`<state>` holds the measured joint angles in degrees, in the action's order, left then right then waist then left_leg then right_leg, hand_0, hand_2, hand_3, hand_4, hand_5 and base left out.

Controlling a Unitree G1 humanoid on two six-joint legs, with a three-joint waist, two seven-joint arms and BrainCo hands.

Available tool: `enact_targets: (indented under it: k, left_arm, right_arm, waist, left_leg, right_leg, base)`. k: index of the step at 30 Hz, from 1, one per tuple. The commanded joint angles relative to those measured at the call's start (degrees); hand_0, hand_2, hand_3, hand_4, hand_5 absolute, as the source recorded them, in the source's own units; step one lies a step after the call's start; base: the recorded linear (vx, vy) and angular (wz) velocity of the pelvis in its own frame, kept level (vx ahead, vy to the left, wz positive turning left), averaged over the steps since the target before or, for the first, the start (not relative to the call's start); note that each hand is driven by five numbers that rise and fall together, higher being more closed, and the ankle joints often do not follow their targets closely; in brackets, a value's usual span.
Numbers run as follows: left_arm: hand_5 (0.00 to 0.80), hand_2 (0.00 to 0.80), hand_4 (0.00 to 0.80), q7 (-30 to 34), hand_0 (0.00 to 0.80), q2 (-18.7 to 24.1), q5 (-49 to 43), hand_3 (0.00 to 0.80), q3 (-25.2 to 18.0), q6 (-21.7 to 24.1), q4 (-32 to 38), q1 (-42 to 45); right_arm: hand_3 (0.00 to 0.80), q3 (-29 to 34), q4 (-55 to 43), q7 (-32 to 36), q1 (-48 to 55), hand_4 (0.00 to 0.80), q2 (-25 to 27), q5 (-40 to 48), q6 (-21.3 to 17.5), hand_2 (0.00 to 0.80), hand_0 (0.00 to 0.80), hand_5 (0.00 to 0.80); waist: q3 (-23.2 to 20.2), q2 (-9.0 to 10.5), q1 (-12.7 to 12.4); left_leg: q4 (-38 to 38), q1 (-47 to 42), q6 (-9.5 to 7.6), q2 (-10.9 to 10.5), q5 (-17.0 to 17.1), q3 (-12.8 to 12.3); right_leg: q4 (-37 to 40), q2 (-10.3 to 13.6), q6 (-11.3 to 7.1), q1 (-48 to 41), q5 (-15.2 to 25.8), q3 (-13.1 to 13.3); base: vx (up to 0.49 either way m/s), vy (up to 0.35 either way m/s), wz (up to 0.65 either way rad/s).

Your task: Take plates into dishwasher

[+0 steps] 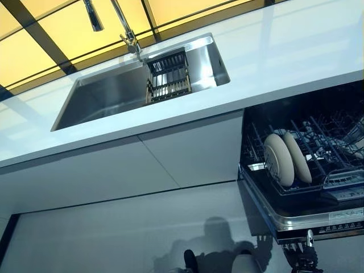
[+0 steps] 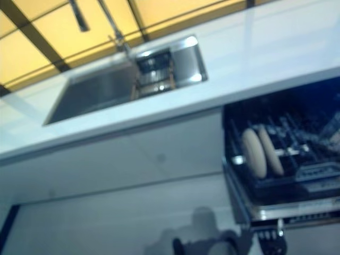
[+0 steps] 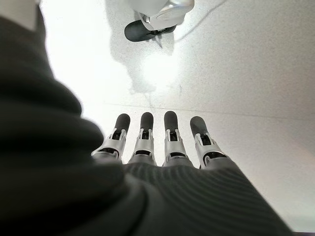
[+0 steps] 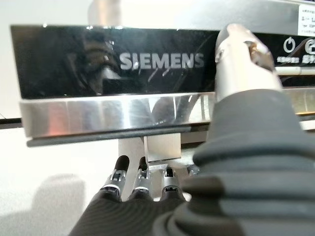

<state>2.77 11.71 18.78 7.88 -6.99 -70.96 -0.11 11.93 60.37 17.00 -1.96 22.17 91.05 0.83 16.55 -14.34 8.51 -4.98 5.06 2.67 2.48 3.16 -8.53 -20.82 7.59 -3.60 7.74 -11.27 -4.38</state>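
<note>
While racked, plates (image 1: 286,158) upright

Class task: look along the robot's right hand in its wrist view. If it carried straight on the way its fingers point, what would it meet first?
Most likely the dishwasher drawer's steel lower edge, right past the right robot hand's fingers; depth is uncertain.

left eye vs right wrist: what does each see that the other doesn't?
Left eye only: the sink with its faucet and a drain basket set in the white counter, and two plates standing on edge in the rack of the pulled-out dishwasher drawer.
Right wrist only: the right hand from close up, thumb against the glossy black control panel, fingers reaching under its steel edge.
Both: the dishwasher drawer's front and the right hand at it; the left eye view only catches the hand at the bottom edge, below the drawer.
</note>
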Motion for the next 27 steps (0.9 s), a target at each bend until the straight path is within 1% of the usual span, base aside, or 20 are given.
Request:
enact_targets:
  k: [1,6,8,12,15,23,25,27]
  left_arm:
    - [0.0,0.0,0.0,0.64,0.0,1.37,-2.1,0.0,1.9,-1.25,1.2,-0.95]
    - [0.0,0.0,0.0,1.0,0.0,1.91,-2.66,0.0,1.79,-1.95,0.4,-1.06]
    - [0.0,0.0,0.0,1.06,0.0,1.84,-2.65,0.0,1.68,-1.94,-0.32,-0.99]
    - [0.0,0.0,0.0,1.35,0.0,1.66,-2.35,0.0,1.64,-1.76,-1.33,-0.1]
    - [0.0,0.0,0.0,1.25,0.0,1.81,-2.8,0.0,1.56,-1.28,-2.01,0.71]
    - [0.0,0.0,0.0,0.64,0.0,2.98,-4.69,0.0,0.57,-0.45,-2.35,2.21]
    - [0.0,0.0,0.0,0.61,0.0,3.21,-5.03,0.0,0.32,-0.51,-2.16,2.31]
    - [0.0,0.0,0.0,0.78,0.0,3.84,-5.64,0.0,-0.15,-0.48,-2.21,2.26]
  right_arm:
    - [0.0,-2.44,-18.72,9.05,-18.5,0.0,4.82,-2.75,-1.06,0.0,0.0,0.0]
    - [0.0,-4.58,-24.31,7.07,-22.97,0.0,5.86,-4.66,-1.24,0.0,0.0,0.0]
    - [0.0,-5.2,-25.21,4.82,-24.82,0.0,6.06,-6.14,-1.11,0.0,0.0,0.0]
    - [0.0,-5.56,-24.19,2.68,-26.26,0.0,6.33,-6.54,-0.29,0.0,0.0,0.0]
    - [0.0,-5.19,-23.58,1.94,-25.61,0.0,6.05,-6.82,-0.01,0.0,0.0,0.0]
    - [0.0,-3.46,-21.06,2.38,-20.78,0.0,5.67,-8.05,1.48,0.0,0.0,0.0]
    - [0.0,-3.11,-20.59,2.12,-19.71,0.0,5.6,-9.63,1.95,0.0,0.0,0.0]
    - [0.0,-3.14,-18.38,0.92,-17.78,0.0,5.86,-14.68,3.09,0.0,0.0,0.0]
  waist:
    - [-1.61,2.12,-2.09]
    - [-2.45,2.82,-2.61]
    - [-2.9,3.21,-2.96]
    - [-4.01,4.09,-3.84]
    - [-4.58,4.84,-4.28]
    - [-5.62,8.05,-5.19]
    - [-5.75,8.62,-5.33]
    - [-6.16,9.68,-5.53]
  left_leg:
    - [-12.74,-0.66,-3.28,-3.53,-11.45,0.75]
    - [-12.62,-1.88,-3.3,-3.64,-11.73,0.69]
    - [-12.89,-2.35,-3.39,-3.67,-12.05,0.69]
    - [-12.91,-3.3,-3.58,-3.65,-12.33,0.84]
    - [-12.29,-4.09,-3.66,-3.51,-12.15,0.98]
    - [-9.35,-6.63,-3.77,-2.55,-11.3,1.11]
    - [-8.63,-6.87,-3.77,-2.43,-11.0,1.25]
    - [-6.42,-7.51,-3.75,-2.31,-10.14,1.59]
  right_leg:
    - [3.67,-2.86,5.6,-2.83,1.21,-0.17]
    - [4.43,-2.7,5.28,-4.2,1.49,-0.21]
    - [4.55,-2.68,5.18,-4.81,1.5,-0.12]
    - [5.25,-2.78,4.96,-6.17,1.77,-0.21]
    - [6.16,-2.96,4.78,-7.27,2.15,-0.41]
    - [8.8,-3.73,4.38,-10.06,2.9,-1.57]
    - [9.42,-3.87,4.24,-10.33,3.23,-1.72]
    - [11.09,-4.19,3.82,-10.89,4.06,-1.81]
  base:
    - [0.005,0.05,-0.01]
    - [0.011,0.041,-0.07]
    - [0.046,0.039,-0.02]
    - [0.062,0.019,0.06]
    - [0.059,-0.009,0.03]
    - [0.054,-0.038,0.13]
    - [0.022,-0.035,0.26]
    - [0.031,-0.049,0.26]
